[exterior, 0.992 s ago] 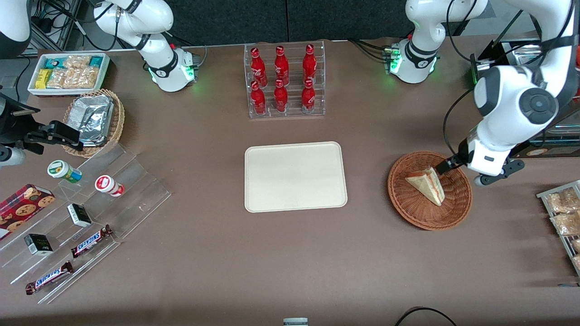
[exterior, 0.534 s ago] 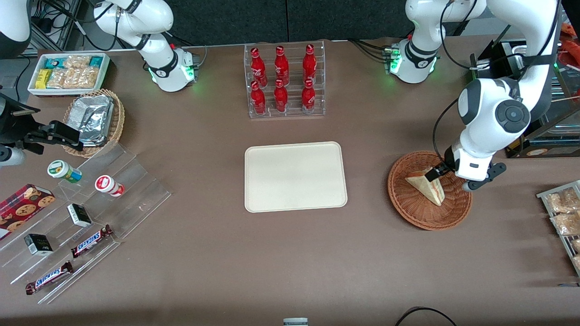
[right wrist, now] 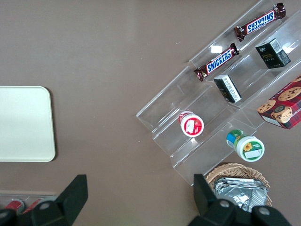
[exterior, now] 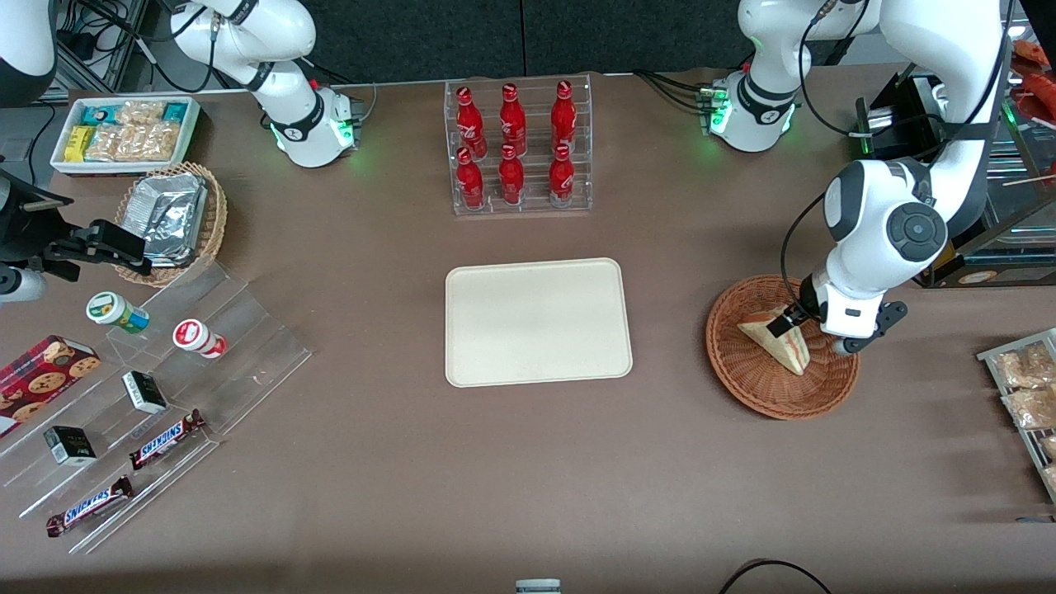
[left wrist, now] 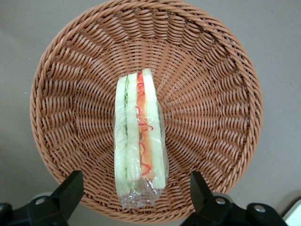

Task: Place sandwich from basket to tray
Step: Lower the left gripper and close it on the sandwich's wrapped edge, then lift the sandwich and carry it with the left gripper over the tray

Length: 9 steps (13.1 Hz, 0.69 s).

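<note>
A wrapped triangular sandwich (exterior: 771, 341) lies in the reddish-brown wicker basket (exterior: 742, 375), toward the working arm's end of the table. My gripper (exterior: 789, 327) hangs just above the sandwich's wide end, over the basket. In the left wrist view the sandwich (left wrist: 139, 141) stands on edge with its red and green filling facing up, inside the basket (left wrist: 211, 108). The gripper (left wrist: 135, 183) is open, with one black finger (left wrist: 70, 190) on each side of the sandwich and not touching it. The cream tray (exterior: 538, 322) sits bare at the table's middle.
A clear rack of red bottles (exterior: 518, 148) stands farther from the camera than the tray. Snack packs on a wire rack (exterior: 1027, 388) lie at the working arm's table edge. A stepped acrylic display (exterior: 148, 388), a foil-pack basket (exterior: 173, 219) and a white bin (exterior: 124, 132) sit toward the parked arm's end.
My gripper has come down lower over the sandwich, with only a small sideways shift. The sandwich has not moved.
</note>
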Motion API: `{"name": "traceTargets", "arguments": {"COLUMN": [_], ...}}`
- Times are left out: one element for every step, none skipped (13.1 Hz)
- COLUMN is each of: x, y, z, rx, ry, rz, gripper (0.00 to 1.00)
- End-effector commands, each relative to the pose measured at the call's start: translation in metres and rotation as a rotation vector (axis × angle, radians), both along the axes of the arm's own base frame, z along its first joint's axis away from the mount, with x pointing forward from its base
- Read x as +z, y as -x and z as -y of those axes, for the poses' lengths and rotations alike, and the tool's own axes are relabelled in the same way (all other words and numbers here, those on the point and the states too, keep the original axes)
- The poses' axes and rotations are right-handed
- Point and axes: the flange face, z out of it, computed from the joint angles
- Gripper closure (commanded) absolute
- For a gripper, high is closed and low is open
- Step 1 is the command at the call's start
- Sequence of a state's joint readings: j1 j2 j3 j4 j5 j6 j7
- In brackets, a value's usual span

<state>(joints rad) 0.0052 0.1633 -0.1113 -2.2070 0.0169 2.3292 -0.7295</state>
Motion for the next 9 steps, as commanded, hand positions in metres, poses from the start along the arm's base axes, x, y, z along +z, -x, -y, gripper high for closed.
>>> {"name": "traceTargets", "arguments": {"x": [-0.013, -0.017, -0.022, -0.027, -0.032, -0.035, -0.041, -0.044, -0.048], "y": [0.001, 0.000, -0.001, 0.000, 0.002, 0.003, 0.003, 0.003, 0.003], "z": [0.002, 0.002, 0.002, 0.002, 0.002, 0.002, 0.002, 0.002, 0.002], "rx": [0.032, 0.057, 0.077, 0.082, 0.082, 0.083, 0.083, 0.088, 0.102], "ry": [-0.004, -0.003, -0.002, -0.002, -0.002, -0.003, -0.003, 0.001, 0.001], "rz": [0.008, 0.011, 0.015, 0.009, 0.000, -0.006, -0.017, -0.016, -0.021], "gripper": [0.00, 0.00, 0.00, 0.00, 0.00, 0.00, 0.00, 0.00, 0.04]}}
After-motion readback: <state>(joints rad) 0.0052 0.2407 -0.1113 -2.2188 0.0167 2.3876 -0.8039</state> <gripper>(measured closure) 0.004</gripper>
